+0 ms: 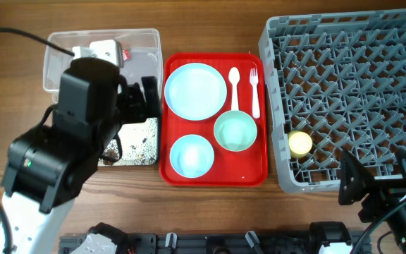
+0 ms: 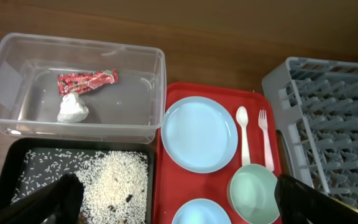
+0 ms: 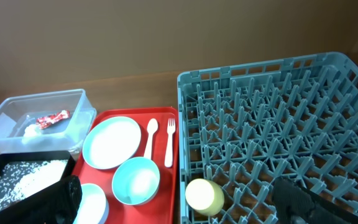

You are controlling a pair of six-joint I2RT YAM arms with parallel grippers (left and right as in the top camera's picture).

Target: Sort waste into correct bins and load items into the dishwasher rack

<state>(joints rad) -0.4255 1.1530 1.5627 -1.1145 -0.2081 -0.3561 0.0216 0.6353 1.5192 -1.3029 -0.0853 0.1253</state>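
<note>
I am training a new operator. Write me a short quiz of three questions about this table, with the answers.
1. How many bowls stand on the red tray?
2. True or false: the yellow cup is already inside the grey rack.
3. The red wrapper lies in: A) the clear tub, B) the grey rack, C) the red tray.
Key: 1. two, the blue bowl and the green bowl; 2. true; 3. A.
</note>
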